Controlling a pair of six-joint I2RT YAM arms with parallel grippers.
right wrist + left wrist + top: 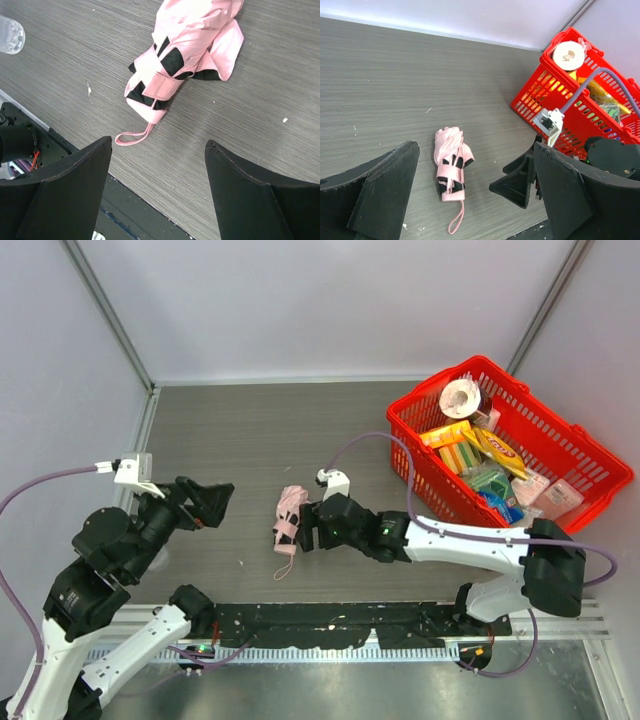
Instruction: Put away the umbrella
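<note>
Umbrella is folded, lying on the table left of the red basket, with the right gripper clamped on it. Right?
No: the right gripper is open and not touching the umbrella, as the right wrist view shows. The rest is correct.

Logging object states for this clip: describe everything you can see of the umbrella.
The umbrella is a compact one, collapsed, its pale pink fabric loosely bunched, with black showing between folds. A pink strap wraps it near the handle end; a small pink handle and thin wrist loop point toward the near edge. It lies flat on the grey table, left of the red basket. Nothing holds it: the right hand is open beside it, not touching.
</note>
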